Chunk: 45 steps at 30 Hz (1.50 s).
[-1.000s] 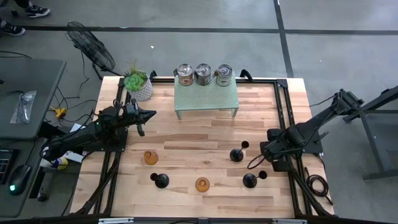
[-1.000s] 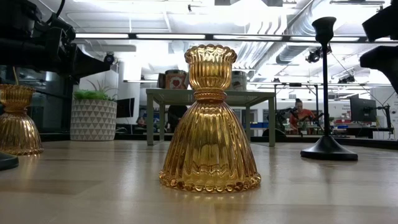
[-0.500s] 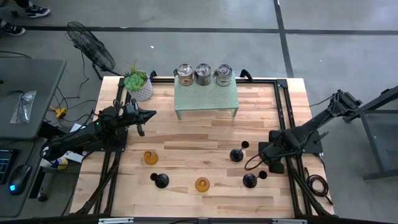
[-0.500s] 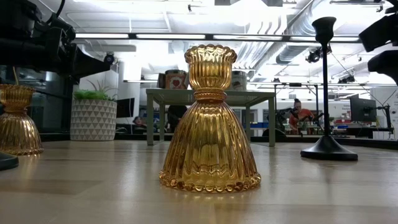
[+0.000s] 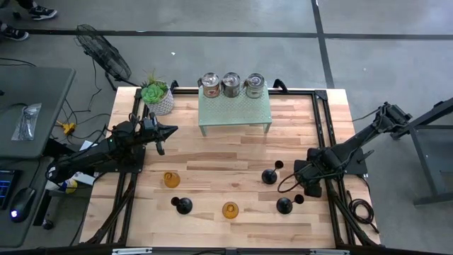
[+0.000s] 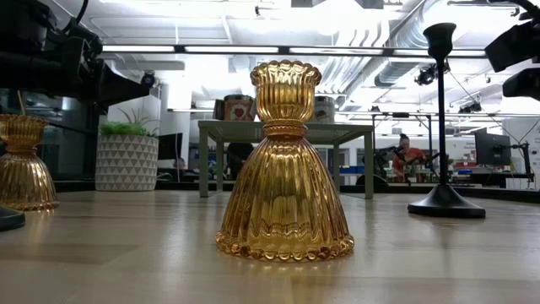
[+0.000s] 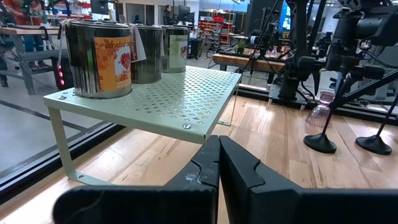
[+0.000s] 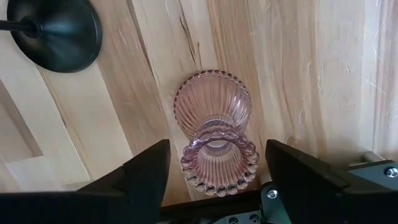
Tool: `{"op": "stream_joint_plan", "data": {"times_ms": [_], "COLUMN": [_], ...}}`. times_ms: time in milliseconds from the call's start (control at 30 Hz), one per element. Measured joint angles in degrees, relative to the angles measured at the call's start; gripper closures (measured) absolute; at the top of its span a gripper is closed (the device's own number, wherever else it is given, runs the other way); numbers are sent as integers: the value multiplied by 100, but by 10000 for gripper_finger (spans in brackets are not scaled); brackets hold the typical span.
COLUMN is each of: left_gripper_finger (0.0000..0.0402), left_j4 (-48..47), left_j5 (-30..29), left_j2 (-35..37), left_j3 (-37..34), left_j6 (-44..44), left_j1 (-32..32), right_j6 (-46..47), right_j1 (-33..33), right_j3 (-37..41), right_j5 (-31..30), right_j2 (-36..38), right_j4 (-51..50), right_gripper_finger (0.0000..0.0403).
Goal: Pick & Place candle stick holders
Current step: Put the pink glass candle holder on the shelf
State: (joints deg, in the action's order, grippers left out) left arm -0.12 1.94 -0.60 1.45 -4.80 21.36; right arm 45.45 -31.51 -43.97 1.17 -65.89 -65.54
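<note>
**Right gripper straddling the pink holder**

The right gripper (image 8: 214, 171) is hanging directly over the pale pink glass holder (image 8: 214, 134), its 2 fingers (image 8: 146, 171) standing apart on either side of the beaded rim and not touching the glass. The holder is standing upright on the wooden table (image 5: 219, 159), at the right of the high view, with 1 black stemmed holder (image 8: 53, 28) just beside it at the upper left of the wrist frame.

By my read, the grasp is the step in hand: the fingers need to come in squarely on the narrow neck, then lift straight up so the black stem nearby is not getting knocked.

The left gripper (image 7: 217, 165) is waiting at the left of the high view, fingers pressed together on nothing, pointing toward the green rack (image 7: 165, 99) carrying 3 silver candle tins.

The high view is hiding the pink glass under the right arm; only the wrist views are showing it. The low view is filling its centre with an amber glass holder (image 6: 285, 165), with a second one (image 6: 24, 165) at its left edge, and is catching the right gripper only at its upper right corner.
</note>
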Motion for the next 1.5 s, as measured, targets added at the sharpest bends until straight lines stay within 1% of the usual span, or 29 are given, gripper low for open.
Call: {"op": "stream_joint_plan", "data": {"times_ms": [200,467,633,933,1100,1267,1500], "left_gripper_finger": [402,402,402,402,402,402,402], "left_j4": [0,0,0,0,0,0,0], "left_j5": [0,0,1,0,0,0,0], "left_j2": [0,-1,-1,-1,-2,0,0], "left_j3": [0,0,0,0,0,-1,0], "left_j6": [0,1,0,1,0,2,0], "left_j1": [-2,0,-2,-2,0,0,0], "right_j6": [41,584,1306,3094,3884,4407,4627], "right_j1": [0,0,0,0,0,0,87], "right_j3": [0,0,0,0,0,0,0], "right_j5": [-71,-64,241,184,178,227,142], "right_j2": [-1,-9,-11,-11,-19,-175,-286], "right_j4": [-1,-48,-109,-137,-133,-129,-116], "right_gripper_finger": [172,176,176,176,176,176,176]}}
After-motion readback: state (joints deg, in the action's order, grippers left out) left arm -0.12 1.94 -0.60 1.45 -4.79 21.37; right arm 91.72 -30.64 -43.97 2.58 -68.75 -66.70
